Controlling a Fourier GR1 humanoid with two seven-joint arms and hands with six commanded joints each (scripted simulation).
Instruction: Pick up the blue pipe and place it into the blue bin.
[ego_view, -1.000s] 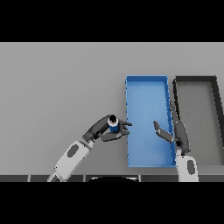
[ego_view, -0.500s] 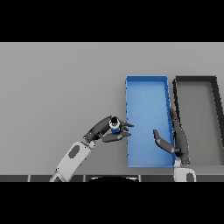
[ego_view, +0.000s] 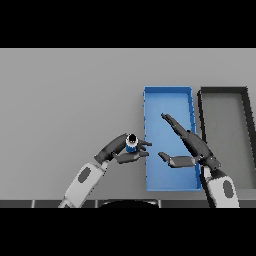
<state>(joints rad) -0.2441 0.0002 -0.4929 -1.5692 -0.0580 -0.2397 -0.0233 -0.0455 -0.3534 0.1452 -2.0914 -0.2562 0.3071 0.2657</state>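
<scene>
Since the earlier frames, the right hand (ego_view: 192, 146) has swung in over the blue bin (ego_view: 167, 91), where before it hung at the bin's right edge near the dark bin (ego_view: 222, 91). It is open now, fingers straight and thumb spread, palm turned toward the left, likely to receive or steady the load. The left hand (ego_view: 121, 150) has barely shifted: it sits just outside the blue bin's left wall, fingers and thumb curled round the blue pipe (ego_view: 132, 142), which stands upright with its dark open end up. Holding it this way keeps it clear of the grey table (ego_view: 65, 95) for the short move across. No writing or labels can be read anywhere.
</scene>
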